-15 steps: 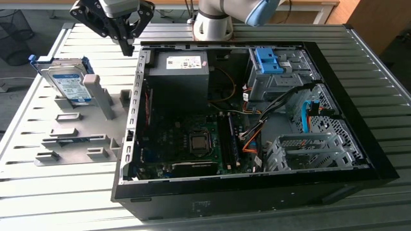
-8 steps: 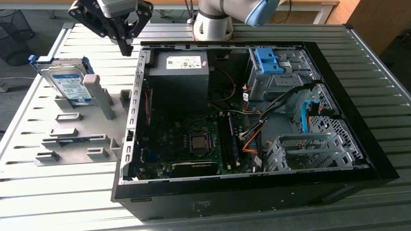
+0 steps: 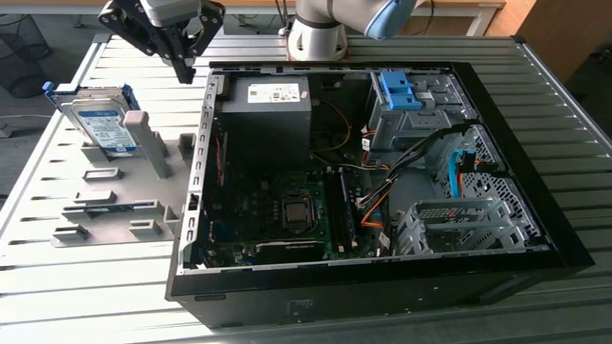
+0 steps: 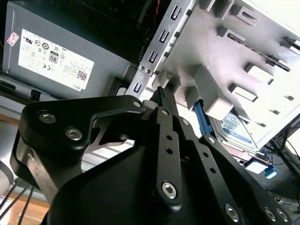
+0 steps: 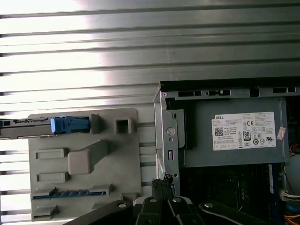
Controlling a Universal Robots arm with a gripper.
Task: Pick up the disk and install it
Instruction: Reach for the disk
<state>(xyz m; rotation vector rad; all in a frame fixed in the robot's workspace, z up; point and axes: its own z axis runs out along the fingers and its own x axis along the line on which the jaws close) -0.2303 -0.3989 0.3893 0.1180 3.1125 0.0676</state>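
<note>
Hand (image 3: 183, 70), closed, near 1 disk (image 3: 100, 123) on 1 rack (image 3: 113, 209)

The disk (image 3: 102, 126): smooth silver metal, blue plastic frame; holder (image 3: 134, 204) matt grey plastic; table (image 3: 91, 301) ribbed shiny metal.

A robotics lab or workshop is suggested. An opened computer case (image 3: 287, 308) is laid on a slatted metal counter (image 3: 574, 129), with a grey fixture plate (image 3: 143, 193) at its nine o'clock. A robot arm base (image 3: 316, 39) is mounted at twelve o'clock, and wooden furniture (image 3: 550, 29) is seen beyond.
</note>
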